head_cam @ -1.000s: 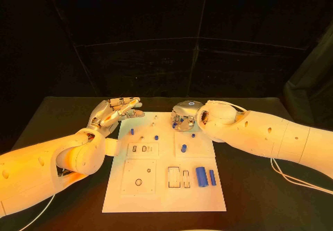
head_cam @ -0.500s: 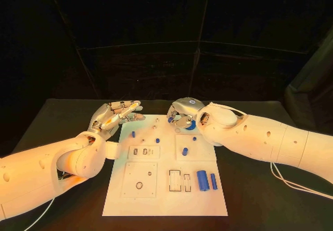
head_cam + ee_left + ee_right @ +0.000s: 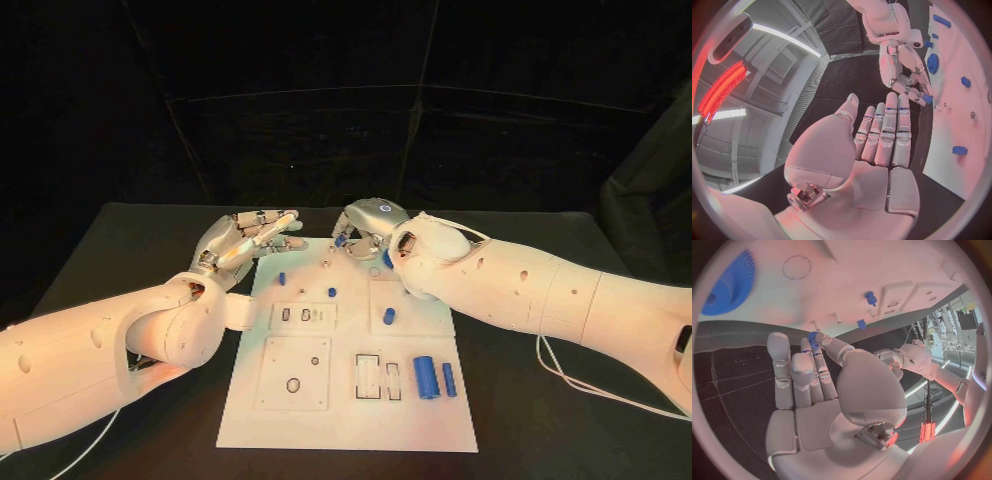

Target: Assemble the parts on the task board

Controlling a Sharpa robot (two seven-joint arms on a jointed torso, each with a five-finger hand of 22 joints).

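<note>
The right silver hand (image 3: 368,228) hovers over the far edge of the flat white rectangular task board (image 3: 346,420), pinching a small blue plastic part (image 3: 812,335) between thumb and fingertip. The left silver hand (image 3: 245,237), fingers straight and held together, holds nothing beside the board's far left corner. Small blue cylindrical parts (image 3: 424,376) lie on the board, which rests mid-worktop (image 3: 101,250).
</note>
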